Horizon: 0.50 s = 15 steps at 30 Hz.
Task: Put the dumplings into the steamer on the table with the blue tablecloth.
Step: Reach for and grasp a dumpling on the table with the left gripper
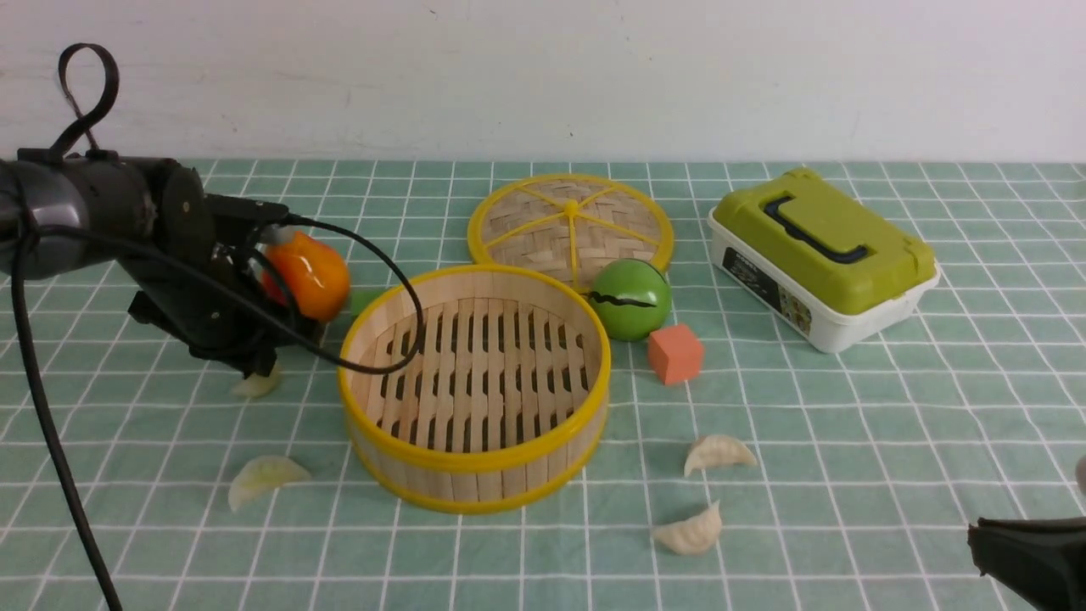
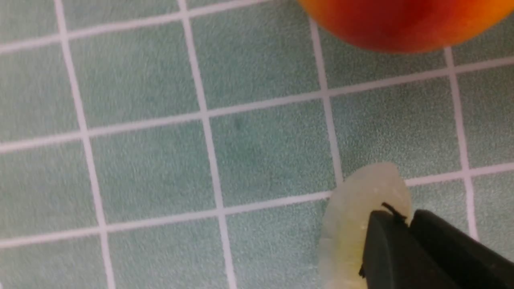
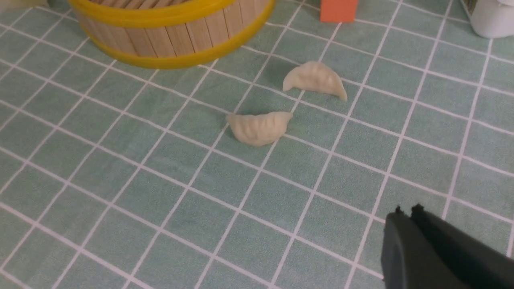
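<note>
White wall (image 1: 543, 76) backs the table (image 1: 933, 441), and a blue tablecloth (image 1: 170, 552) with a white grid covers it. My left gripper (image 2: 403, 220) sits at 9 o'clock from the steamer (image 1: 475, 479). Its fingers (image 2: 381, 249) are pressed together on the pleated edge of one dumpling (image 2: 349, 224), which pokes out past the tips, close to the cloth. An orange fruit (image 1: 312, 273) stands at 12 o'clock from that dumpling, just beside my wrist. My black cable (image 1: 399, 339) loops across the steamer's rim on that side.

A second dumpling (image 1: 263, 477) lies at 8 o'clock from the steamer. A third dumpling (image 1: 719, 452) and a fourth dumpling (image 1: 689, 530) lie at 4 o'clock, between the steamer and my right gripper (image 3: 406, 210), whose fingers are closed on nothing.

The woven lid (image 1: 570, 229) lies flat at 12 o'clock. A green ball (image 1: 629, 299) is at 2 o'clock, close against the steamer wall, with an orange block (image 1: 675, 352) at 3 o'clock and a green-lidded box (image 1: 823, 255) beyond.
</note>
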Tool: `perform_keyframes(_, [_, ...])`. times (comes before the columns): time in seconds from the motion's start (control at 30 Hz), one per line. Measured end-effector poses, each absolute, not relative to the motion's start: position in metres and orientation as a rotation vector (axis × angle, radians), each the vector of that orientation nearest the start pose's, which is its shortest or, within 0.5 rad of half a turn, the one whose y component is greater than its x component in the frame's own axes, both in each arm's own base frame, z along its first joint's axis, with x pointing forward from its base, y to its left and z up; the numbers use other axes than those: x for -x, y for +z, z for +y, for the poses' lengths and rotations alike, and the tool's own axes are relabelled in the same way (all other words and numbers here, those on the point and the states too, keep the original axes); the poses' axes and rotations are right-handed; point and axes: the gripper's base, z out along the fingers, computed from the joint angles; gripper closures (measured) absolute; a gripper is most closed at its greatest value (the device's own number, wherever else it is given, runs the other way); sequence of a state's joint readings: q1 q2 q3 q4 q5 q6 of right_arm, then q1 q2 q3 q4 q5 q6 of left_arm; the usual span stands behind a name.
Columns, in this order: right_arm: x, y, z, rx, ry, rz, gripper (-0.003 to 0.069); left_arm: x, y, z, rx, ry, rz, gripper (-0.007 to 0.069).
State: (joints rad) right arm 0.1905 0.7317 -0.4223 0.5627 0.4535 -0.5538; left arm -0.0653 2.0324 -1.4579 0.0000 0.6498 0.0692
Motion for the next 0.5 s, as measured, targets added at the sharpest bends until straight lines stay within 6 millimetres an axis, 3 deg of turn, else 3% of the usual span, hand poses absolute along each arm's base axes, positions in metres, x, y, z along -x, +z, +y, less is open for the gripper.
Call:
perform_keyframes(0.27, [-0.1309,0.2557,0.0471,0.378,0.349,2.151,0.0638,-0.4291,0.1822,-0.0292,-0.033,-0.042,2.737,0.0629])
perform_keyframes(0.4, [-0.1309,0.2558,0.0472,0.377,0.35,2.151,0.0637,-0.4295,0.1807,-0.0293,-0.015,-0.046,2.739,0.0516])
perform_keyframes(0.5, [-0.1309,0.2558,0.0472,0.376,0.351,2.151,0.0636,-0.43,0.1805,-0.0291,-0.017,-0.043,2.735,0.0372])
